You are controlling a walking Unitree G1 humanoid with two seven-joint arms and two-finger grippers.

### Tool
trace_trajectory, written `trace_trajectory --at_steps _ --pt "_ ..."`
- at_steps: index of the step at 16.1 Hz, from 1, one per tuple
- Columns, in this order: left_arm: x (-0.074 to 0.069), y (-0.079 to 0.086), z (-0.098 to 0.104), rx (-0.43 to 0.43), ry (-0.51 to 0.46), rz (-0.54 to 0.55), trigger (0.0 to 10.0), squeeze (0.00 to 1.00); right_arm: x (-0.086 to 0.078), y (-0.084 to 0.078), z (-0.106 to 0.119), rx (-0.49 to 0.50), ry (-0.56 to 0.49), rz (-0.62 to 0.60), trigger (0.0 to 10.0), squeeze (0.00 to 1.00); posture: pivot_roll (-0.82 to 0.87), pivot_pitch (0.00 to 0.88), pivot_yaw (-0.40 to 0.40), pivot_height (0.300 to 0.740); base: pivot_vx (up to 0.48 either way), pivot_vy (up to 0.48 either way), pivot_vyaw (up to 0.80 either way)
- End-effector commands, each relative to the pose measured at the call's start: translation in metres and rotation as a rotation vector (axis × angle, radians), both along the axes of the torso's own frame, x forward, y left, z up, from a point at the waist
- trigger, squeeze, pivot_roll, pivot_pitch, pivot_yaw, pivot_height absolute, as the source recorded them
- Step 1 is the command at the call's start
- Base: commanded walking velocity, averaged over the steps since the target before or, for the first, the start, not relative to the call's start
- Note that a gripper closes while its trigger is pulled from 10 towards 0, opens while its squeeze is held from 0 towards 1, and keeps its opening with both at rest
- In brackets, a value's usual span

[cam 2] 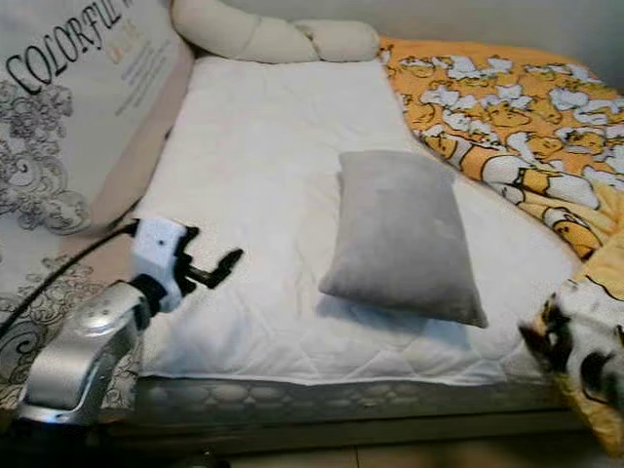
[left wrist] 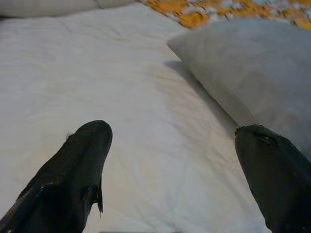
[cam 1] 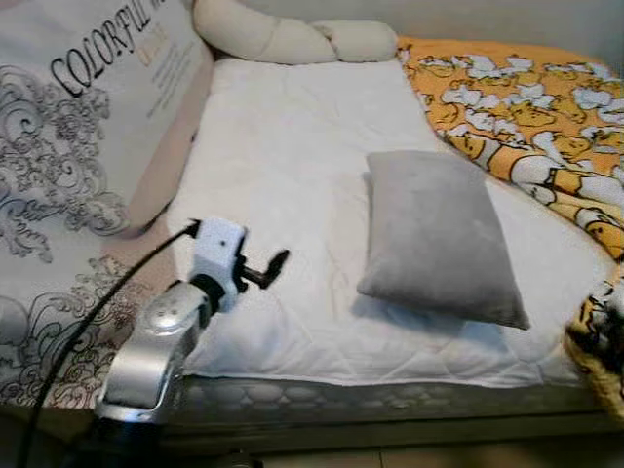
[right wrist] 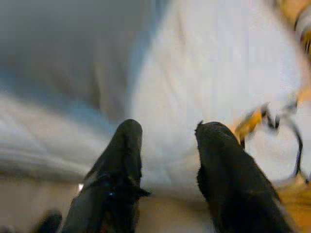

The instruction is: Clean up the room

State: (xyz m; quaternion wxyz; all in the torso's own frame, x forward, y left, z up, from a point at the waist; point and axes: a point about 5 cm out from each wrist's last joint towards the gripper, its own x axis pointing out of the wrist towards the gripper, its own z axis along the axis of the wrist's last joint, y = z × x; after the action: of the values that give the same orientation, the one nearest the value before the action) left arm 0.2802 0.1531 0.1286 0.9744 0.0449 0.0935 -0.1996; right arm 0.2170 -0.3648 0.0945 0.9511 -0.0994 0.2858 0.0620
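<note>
Left eye view: the left gripper [cam 1: 276, 265] hangs at the lower left over the white sheet [cam 1: 283, 185], short of the grey pillow [cam 1: 439, 234] in the middle of the frame. The pillow is soft, plump and oblong, lying flat at a slant; the sheet is quilted and faintly creased. A yellow blanket [cam 1: 517, 107] with a cartoon print lies rumpled down the right side, a cream bolster [cam 1: 292, 37] curls across the top, and a large printed cushion [cam 1: 78, 127] leans at the upper left. The risk, as I judge it, is a pinch that catches sheet along with pillow and drags the bedding askew — both are loose cloth.

Right eye view: a fold of the blanket sits bunched at the lower right edge, seemingly lifted; I cannot make out the fingers holding it here.

Left wrist view: the two black fingers [left wrist: 73, 179] stand wide apart with nothing between them, the pillow's seamed edge at the upper right. Coming in flat, they could slide over the smooth cover instead of gripping.

Right wrist view: blurred. The right gripper [right wrist: 167, 145] has its fingers moderately apart, a yellow strip of blanket to the right — whether it holds cloth I cannot tell. A snagged fold could pull the blanket off the bed.
</note>
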Motion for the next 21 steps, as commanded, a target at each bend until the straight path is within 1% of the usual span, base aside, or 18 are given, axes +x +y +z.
trace_trajectory --at_steps 1,2,3,4,5,6,7,8,9,10,11,12,13,14,15,16,17,21 --pt "0.0 0.007 0.006 -0.014 -0.023 0.06 10.0 1.0 0.005 0.007 0.01 0.059 -0.067 0.031 10.0 1.0 0.0 0.0 -0.041 0.74 0.0 0.0 0.0" --pt "-0.001 0.016 0.009 -0.027 -0.042 0.129 10.0 1.0 0.015 0.025 0.02 0.136 -0.171 0.041 10.0 1.0 0.0 0.0 -0.035 0.74 0.0 0.0 0.0" --pt "-0.002 0.022 0.01 -0.019 -0.059 0.174 10.0 1.0 0.026 0.047 0.024 0.206 -0.262 0.02 10.0 1.0 0.0 0.0 -0.03 0.74 0.0 0.0 0.0" --pt "-0.002 0.025 0.011 -0.004 -0.065 0.207 10.0 1.0 0.035 0.067 0.022 0.25 -0.337 -0.021 10.0 1.0 0.0 0.0 -0.028 0.74 0.0 -0.281 0.0" --pt "-0.001 0.026 0.011 0.008 -0.067 0.225 10.0 1.0 0.039 0.083 0.018 0.268 -0.362 -0.042 10.0 1.0 0.01 0.0 -0.027 0.74 0.0 -0.48 0.0" --pt "-0.001 0.026 0.011 0.01 -0.068 0.231 10.0 1.0 0.039 0.091 0.016 0.27 -0.368 -0.051 10.0 1.0 0.01 0.0 -0.022 0.74 0.0 -0.48 0.0" --pt "0.001 0.025 0.013 0.022 -0.074 0.235 10.0 1.0 0.04 0.108 0.011 0.265 -0.367 -0.047 10.0 1.0 0.01 0.0 -0.014 0.74 0.0 -0.48 0.0" --pt "0.002 0.024 0.014 0.03 -0.076 0.235 10.0 1.0 0.039 0.125 0.007 0.295 -0.365 -0.058 10.0 0.0 0.01 0.0 -0.005 0.74 0.0 -0.48 0.0" --pt "0.002 0.023 0.014 0.037 -0.075 0.234 10.0 1.0 0.037 0.134 0.005 0.302 -0.351 -0.064 10.0 0.0 0.01 0.0 0.0 0.74 0.0 -0.48 0.0" --pt "0.001 0.024 0.014 0.044 -0.076 0.236 10.0 1.0 0.035 0.139 0.004 0.282 -0.34 -0.06 10.0 0.0 0.0 0.0 0.004 0.74 0.0 -0.48 0.0" --pt "0.001 0.024 0.014 0.054 -0.075 0.241 10.0 1.0 0.037 0.139 0.002 0.271 -0.331 -0.102 10.0 0.0 0.01 0.0 0.001 0.74 0.0 -0.48 0.0" --pt "-0.001 0.024 0.014 0.062 -0.084 0.238 10.0 1.0 0.039 0.14 0.003 0.277 -0.332 -0.119 10.0 0.0 0.01 0.0 0.001 0.74 0.0 0.0 0.0" --pt "-0.002 0.023 0.014 0.052 -0.082 0.238 10.0 0.79 0.038 0.14 0.003 0.277 -0.334 -0.117 10.0 0.0 0.01 0.0 -0.001 0.74 0.0 0.0 0.0" --pt "-0.002 0.022 0.015 0.039 -0.078 0.241 10.0 0.73 0.038 0.141 0.004 0.266 -0.331 -0.119 10.0 0.0 0.02 0.0 -0.004 0.74 0.0 0.0 0.0" --pt "-0.002 0.021 0.014 0.035 -0.069 0.246 10.0 0.7 0.038 0.142 0.004 0.25 -0.334 -0.123 10.0 0.0 0.02 0.0 -0.007 0.74 0.0 0.0 0.0" --pt "-0.001 0.02 0.013 0.054 -0.072 0.246 10.0 0.71 0.038 0.144 0.004 0.257 -0.337 -0.12 10.0 0.0 0.02 0.0 -0.007 0.74 0.0 0.0 0.0" --pt "-0.001 0.02 0.013 0.054 -0.08 0.252 10.0 0.72 0.038 0.144 0.005 0.262 -0.335 -0.121 10.0 0.0 0.02 0.0 -0.009 0.74 0.0 0.0 0.0" --pt "-0.001 0.016 0.013 0.045 -0.083 0.25 10.0 0.73 0.039 0.146 0.006 0.232 -0.331 -0.095 10.0 0.0 0.02 0.0 -0.015 0.74 0.319 0.0 0.0"
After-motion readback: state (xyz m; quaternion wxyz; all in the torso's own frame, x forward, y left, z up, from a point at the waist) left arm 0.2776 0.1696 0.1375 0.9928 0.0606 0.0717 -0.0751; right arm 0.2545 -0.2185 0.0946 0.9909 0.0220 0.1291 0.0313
